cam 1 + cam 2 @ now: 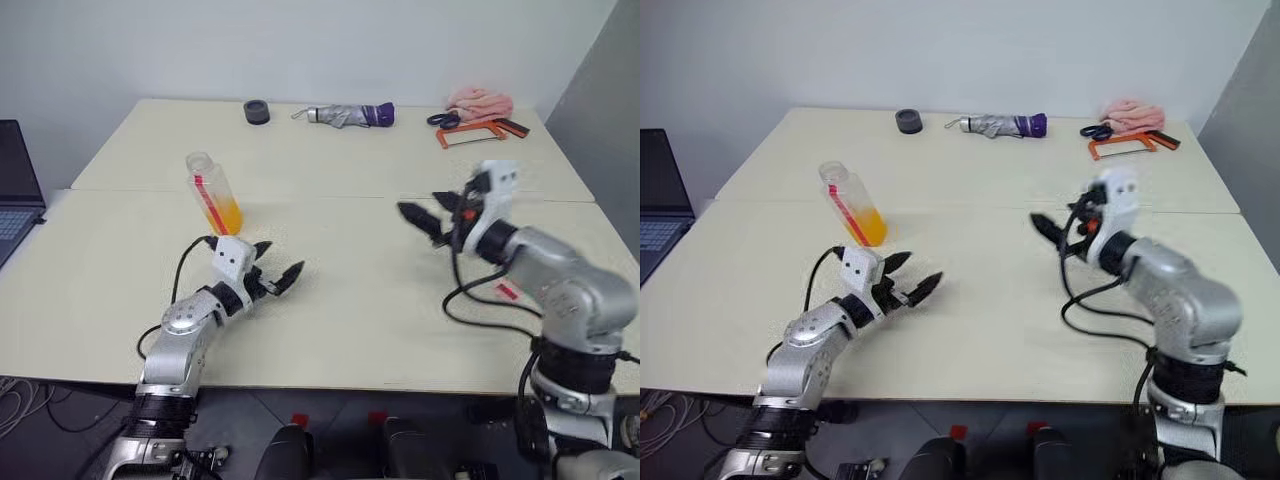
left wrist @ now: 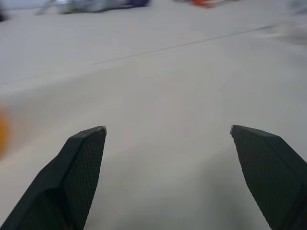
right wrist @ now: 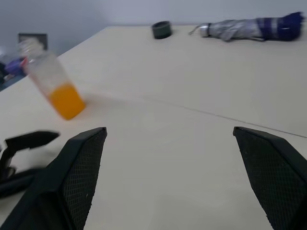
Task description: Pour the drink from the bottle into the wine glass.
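The bottle (image 1: 213,192) stands on the cream table (image 1: 360,310) left of centre, clear plastic with a red-and-white label strip. The orange drink (image 1: 226,216) fills its lower part. My left gripper (image 1: 281,258) hovers low over the table just in front and to the right of the bottle, open and empty, apart from it. My right gripper (image 1: 420,224) is raised over the right half of the table, open and empty, pointing left toward the bottle (image 3: 52,84). The wine glass is on the right half of the table.
Along the far edge lie a black tape roll (image 1: 257,111), a folded grey and purple umbrella (image 1: 350,114), a pink cloth (image 1: 480,101), scissors and an orange frame (image 1: 470,134). A laptop (image 1: 15,190) sits off the table's left side. A seam crosses the table behind the bottle.
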